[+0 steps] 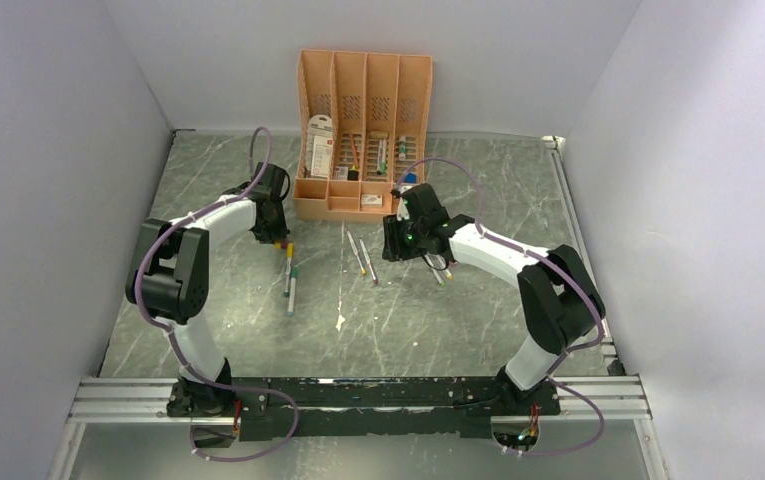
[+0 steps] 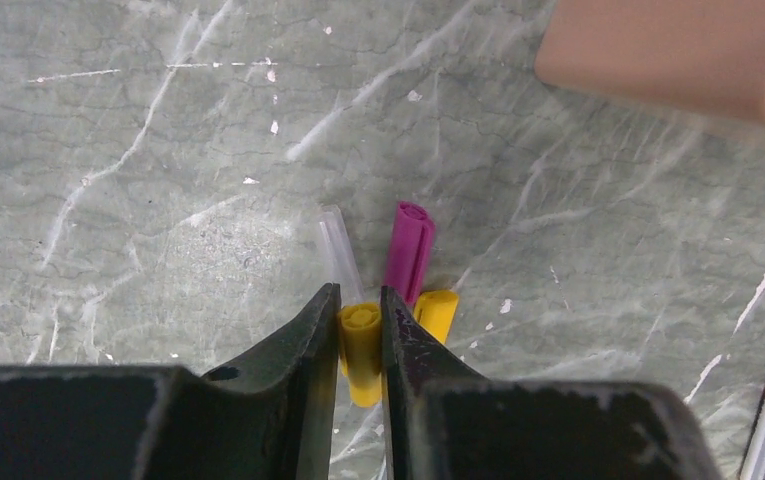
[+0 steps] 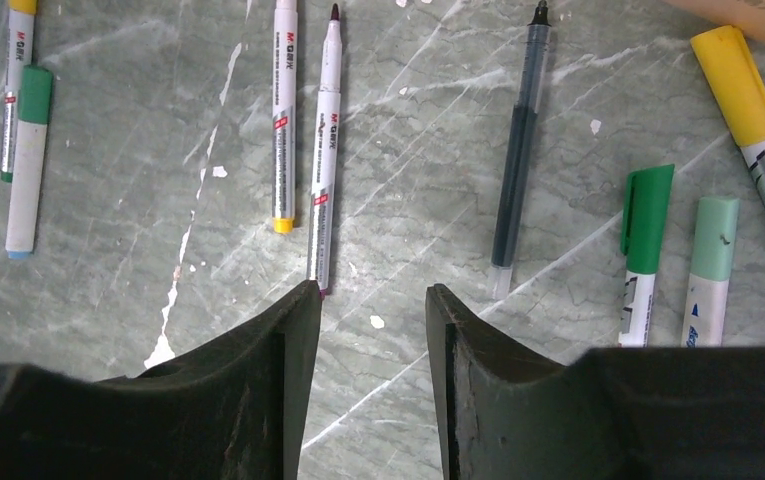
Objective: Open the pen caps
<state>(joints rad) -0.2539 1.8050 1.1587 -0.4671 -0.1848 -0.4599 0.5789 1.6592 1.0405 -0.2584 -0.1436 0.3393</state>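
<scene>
Nothing near the arm bases but bare bench (image 1: 438, 320); everything sits mid-bench and beyond.

Right end effector (image 3: 368, 295): jaws moderately apart, nothing between them, hovering over the pen row.
- maroon-tipped pen (image 3: 325, 150) just ahead of it, tip bare, so that one is done.
- dark pen (image 3: 518, 150), tip bare, also done.
- yellow-ended pen (image 3: 284, 120), lying along the maroon one, runs out of frame at its far end. Can't tell if it is capped.
- green-capped pen (image 3: 644, 250), mint-capped pen (image 3: 710, 265) and yellow-capped pen (image 3: 748, 110), off to the right of that view, all still capped.
- left edge of that view: a white pen with a green cap (image 3: 30, 150) looks capped. The one beside it is cut by the frame.

Left end effector (image 2: 360, 292): narrow, clamped on a loose yellow cap (image 2: 360, 345), down at the bench and not on any pen. Just past it is a small pile of pulled caps: clear cap (image 2: 336, 250), purple cap (image 2: 410, 250) and a second yellow cap (image 2: 438, 312), the last two touching.

Far side: peach organiser (image 1: 358, 208) against the back wall, its stationery untouched.

My read is roughly half done: several caps off, at least three or four pens left, mostly on the right arm's side.
</scene>
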